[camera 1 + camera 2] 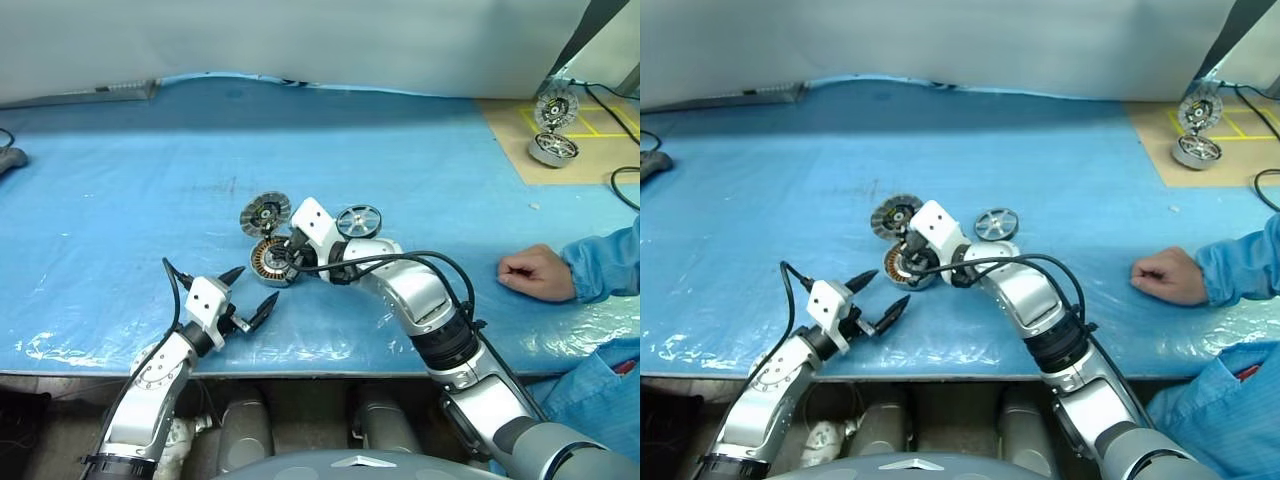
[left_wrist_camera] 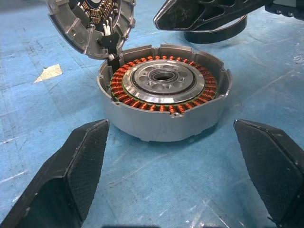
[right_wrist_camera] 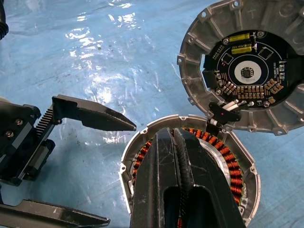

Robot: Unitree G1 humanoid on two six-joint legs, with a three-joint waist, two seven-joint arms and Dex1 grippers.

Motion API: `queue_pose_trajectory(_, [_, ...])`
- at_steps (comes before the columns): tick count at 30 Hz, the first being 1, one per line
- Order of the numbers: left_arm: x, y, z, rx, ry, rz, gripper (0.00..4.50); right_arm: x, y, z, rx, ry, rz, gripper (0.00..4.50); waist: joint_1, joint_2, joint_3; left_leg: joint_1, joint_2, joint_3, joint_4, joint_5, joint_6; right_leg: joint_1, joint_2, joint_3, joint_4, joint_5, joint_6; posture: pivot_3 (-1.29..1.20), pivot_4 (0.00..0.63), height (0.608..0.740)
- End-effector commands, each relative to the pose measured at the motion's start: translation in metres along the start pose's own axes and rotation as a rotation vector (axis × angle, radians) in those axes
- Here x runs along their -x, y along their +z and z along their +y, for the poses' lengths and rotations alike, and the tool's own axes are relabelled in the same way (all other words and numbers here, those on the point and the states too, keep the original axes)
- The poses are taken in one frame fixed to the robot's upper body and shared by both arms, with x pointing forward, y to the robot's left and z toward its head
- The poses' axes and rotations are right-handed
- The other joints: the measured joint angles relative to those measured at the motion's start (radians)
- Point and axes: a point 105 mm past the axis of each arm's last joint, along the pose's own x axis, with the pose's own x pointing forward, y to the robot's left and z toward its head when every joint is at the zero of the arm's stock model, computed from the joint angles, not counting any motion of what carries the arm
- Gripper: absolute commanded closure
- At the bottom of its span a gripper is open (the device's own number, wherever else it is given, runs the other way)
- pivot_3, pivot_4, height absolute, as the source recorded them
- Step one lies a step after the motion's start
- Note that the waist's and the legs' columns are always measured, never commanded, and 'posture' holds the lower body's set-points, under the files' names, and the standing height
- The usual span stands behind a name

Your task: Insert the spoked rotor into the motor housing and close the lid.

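- The right gripper (image 1: 290,252) is seen with its two black fingers pressed together and nothing between them; the tips hang over the open motor housing (image 1: 268,260), above its copper ring. Whether they touch the metal cannot be told.
- The left gripper (image 1: 250,294) is held level with its fingers spread wide, just short of the housing and pointed at its side wall. It is probably parked there so the cup can be braced from that side.
- The housing is set flat on the blue table cover (image 1: 120,200), mouth up, with the windings and the bare central hub exposed. No wheel is seated in it, so the insertion is judged not yet begun.
- The lid (image 1: 265,213) is folded back on its hinge at the far edge of the housing, its ribbed inner face and dark board shown upward, which keeps the mouth free.
- The spoked rotor (image 1: 358,221) is lying on the cover just beyond the right wrist, apart from the housing.
- Farther right, a person's hand (image 1: 535,272) is rested on the cover.
- A second motor unit (image 1: 553,148) is placed on the tan board at the far right corner.
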Motion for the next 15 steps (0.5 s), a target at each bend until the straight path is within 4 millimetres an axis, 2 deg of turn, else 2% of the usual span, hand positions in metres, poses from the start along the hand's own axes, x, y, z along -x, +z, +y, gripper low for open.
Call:
queue_pose_trajectory(1, [0.0,0.011,0.001,-0.016,-0.001,-0.038,0.0,-0.007,-0.005,0.005,-0.002,0.017,0.002,4.45,0.0,0.0,0.0,0.0,0.0,0.0,0.0,0.0,0.0,0.0,0.0,0.0,0.0,0.0,0.0,0.0,0.15,0.74])
queue_pose_trajectory(5, [-0.001,0.011,0.001,-0.016,-0.001,-0.039,0.0,-0.015,-0.027,0.002,-0.019,0.0,0.065,4.45,0.0,0.0,0.0,0.0,0.0,0.0,0.0,0.0,0.0,0.0,0.0,0.0,0.0,0.0,0.0,0.0,0.15,0.74])
queue_pose_trajectory(9, [-0.001,0.012,0.001,-0.017,0.002,-0.039,0.0,-0.015,-0.041,0.0,-0.012,-0.003,0.122,4.45,-0.001,0.0,0.0,0.001,0.0,0.0,0.0,0.0,0.0,0.0,0.0,0.0,0.0,0.0,0.0,0.0,0.15,0.74])
queue_pose_trajectory(11, [-0.001,0.012,0.001,-0.016,0.004,-0.039,0.0,-0.013,-0.038,0.0,-0.007,0.0,0.107,4.45,0.0,0.0,0.0,0.001,0.0,0.0,0.0,0.0,0.0,0.001,0.0,0.0,0.0,0.0,0.0,0.0,0.15,0.74])
queue_pose_trajectory(15, [-0.001,0.012,0.001,-0.015,0.007,-0.04,0.0,0.003,-0.002,0.0,0.0,0.015,-0.046,4.45,0.001,0.0,0.0,0.001,0.0,0.0,0.0,0.0,0.0,0.001,0.0,0.0,0.0,0.0,0.0,0.0,0.15,0.74])
